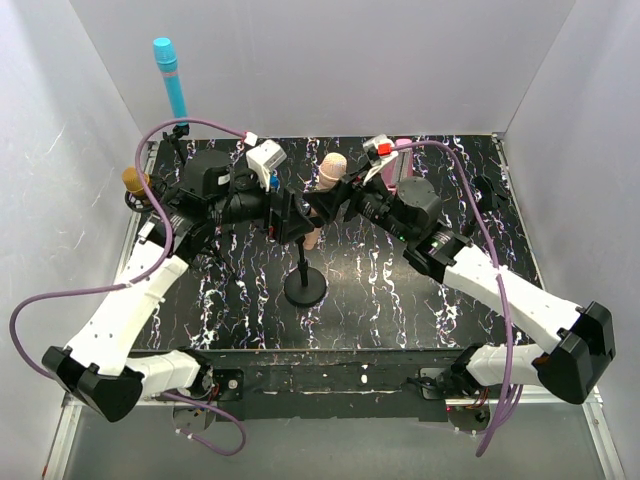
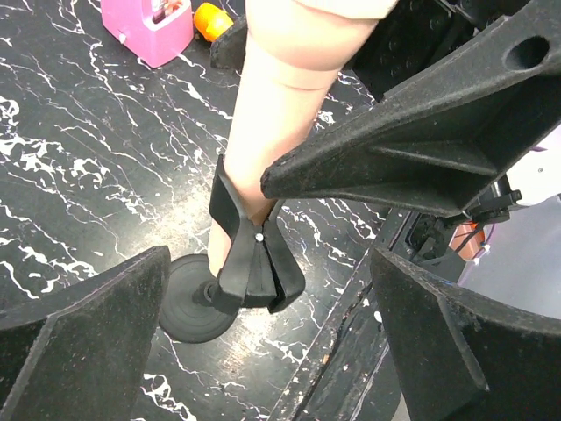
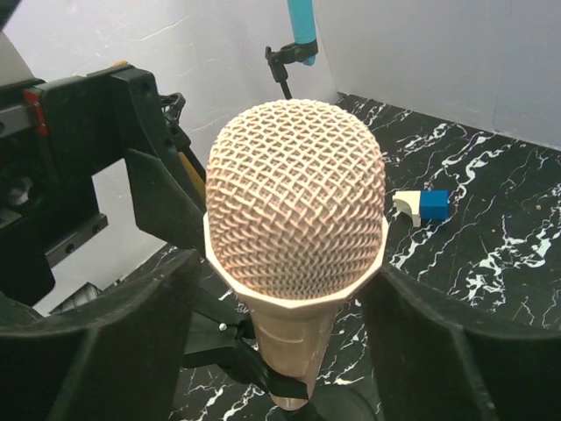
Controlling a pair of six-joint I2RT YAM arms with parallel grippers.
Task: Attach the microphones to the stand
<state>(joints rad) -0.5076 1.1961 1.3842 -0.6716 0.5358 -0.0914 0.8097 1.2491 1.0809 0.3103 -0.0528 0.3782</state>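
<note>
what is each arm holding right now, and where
Left fingers hold nothing. Right fingers flank the head of the pink mic; whether they grip cannot be told.

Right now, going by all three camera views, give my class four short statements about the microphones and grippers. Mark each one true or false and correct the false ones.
1. The pink-cream microphone sits in the stand clip. True.
2. The left gripper is shut on that clip. False: its jaws stand wide apart on either side of the clip, clear of it.
3. The sky blue microphone is lying down. False: it stands upright in a far holder at the back left.
4. The orange microphone lies beside the pink block. True, though only its end shows.
</note>
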